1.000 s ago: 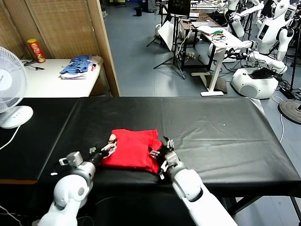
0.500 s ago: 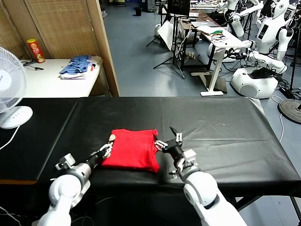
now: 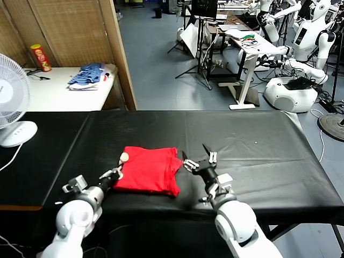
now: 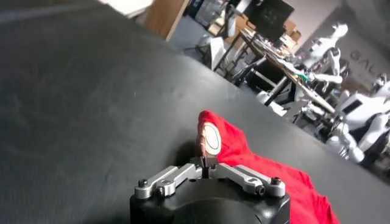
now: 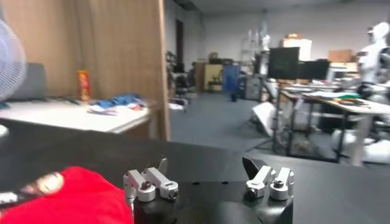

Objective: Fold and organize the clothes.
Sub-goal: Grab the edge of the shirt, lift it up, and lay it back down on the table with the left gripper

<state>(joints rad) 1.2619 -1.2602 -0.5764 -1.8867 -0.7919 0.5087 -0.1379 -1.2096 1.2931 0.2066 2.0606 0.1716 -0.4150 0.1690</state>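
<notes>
The clothes are one red T-shirt point(image 3: 148, 169), folded into a rough square on the black table point(image 3: 252, 145), with a round label point(image 3: 124, 157) at its far left corner. My left gripper point(image 3: 115, 173) is at the shirt's left edge, shut on the cloth just below that label. The left wrist view shows the closed fingertips point(image 4: 206, 163) meeting at the hem under the label point(image 4: 211, 137), with the red T-shirt point(image 4: 268, 173) beyond. My right gripper point(image 3: 199, 157) hovers open just right of the shirt, holding nothing. In the right wrist view the right gripper point(image 5: 206, 164) stands wide, the shirt point(image 5: 67, 195) beside it.
A white fan point(image 3: 11, 97) stands at the table's far left. Behind it is a white side table with a blue striped pile point(image 3: 87, 75) and a red can point(image 3: 41, 57). Desks, stands and other robots point(image 3: 301, 70) fill the room beyond the table.
My left gripper has closed at the shirt's left edge. My right gripper has come off the shirt's right edge, risen and moved right, staying open.
</notes>
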